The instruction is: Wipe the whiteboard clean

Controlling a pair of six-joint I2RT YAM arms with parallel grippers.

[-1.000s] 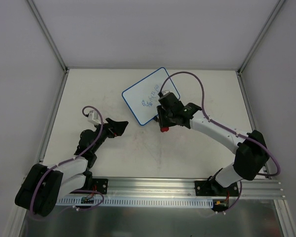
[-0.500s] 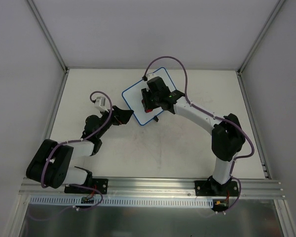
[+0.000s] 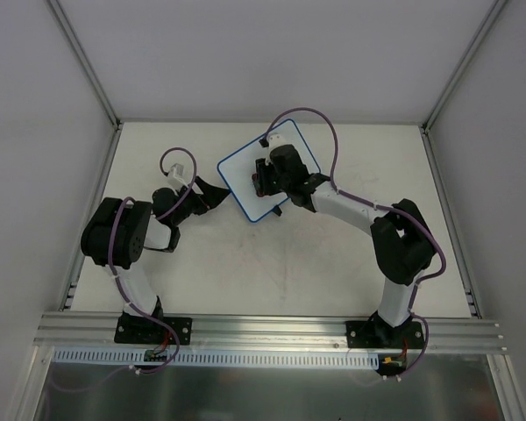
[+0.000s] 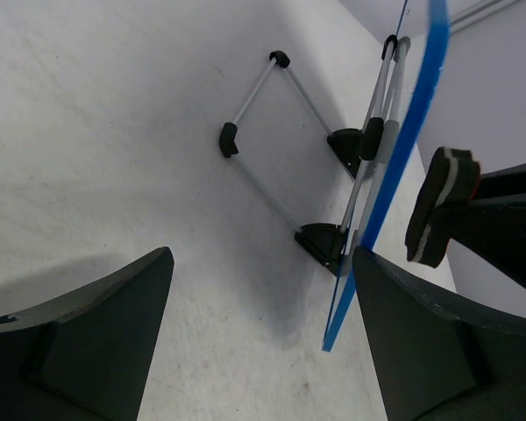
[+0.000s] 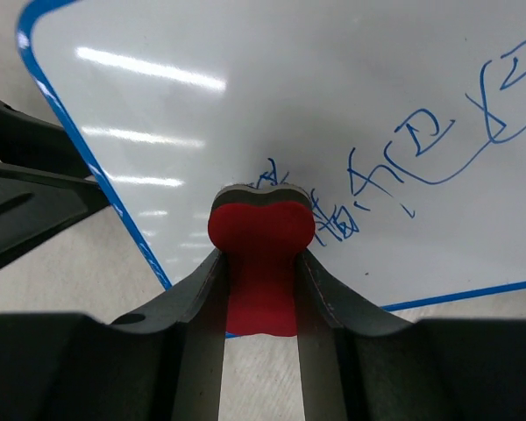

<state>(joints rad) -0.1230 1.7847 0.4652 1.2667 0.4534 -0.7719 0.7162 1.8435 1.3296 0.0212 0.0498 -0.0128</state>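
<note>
Two arms are now meeting at the whiteboard (image 3: 238, 175), propped at upper centre of the top view: the left gripper (image 3: 221, 195), fingers wide, is arriving at its left edge, and the right gripper (image 3: 261, 178), clamping the red eraser (image 5: 261, 230), seems to be starting on the scribbles (image 5: 421, 167)

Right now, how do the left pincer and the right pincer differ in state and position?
The left pincer is open and holds nothing; the right pincer is shut on the red eraser. The left pincer is at the whiteboard's blue edge, on its stand side; the right pincer faces the written side. Both are black and close to the whiteboard.
</note>
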